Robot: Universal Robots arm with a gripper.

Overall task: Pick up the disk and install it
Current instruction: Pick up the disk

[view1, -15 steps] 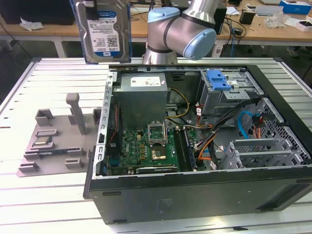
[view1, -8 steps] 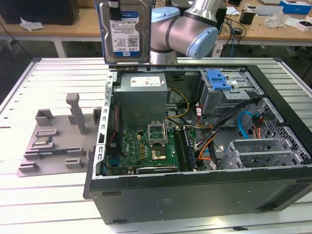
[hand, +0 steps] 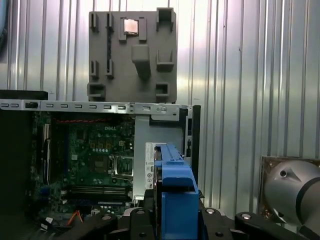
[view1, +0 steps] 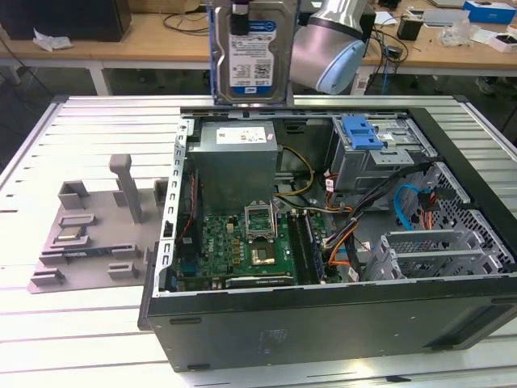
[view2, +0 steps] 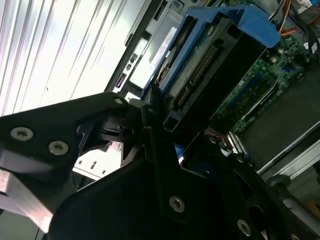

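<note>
While the disk (view1: 246, 56) hangs in the air over the far wall of the open computer case (view1: 323, 331), the gripper (view2: 172, 127) is clamped on its upper end, black jaws closed against either side. In the exterior view the drive stands on end, long axis vertical, with its blue-and-white label facing the camera and its lower edge just above the grey power-supply box (view1: 234, 153). In the second wrist view the end with the connector row is turned up toward the gripper, with the blue carrier frame (view2: 250, 22) running along the edges. In the first wrist view the disk (hand: 175, 200) shows edge-on, pointing down at the case. The motherboard (view1: 242, 242) lies on the case floor, and the drive cage (view1: 380, 162) with its blue latch (view1: 361, 133) sits toward the exterior view's right, well apart from the disk. A grey fixture tray (view1: 89, 234) rests on the slatted metal table (view1: 81, 347), beside the case.
</note>
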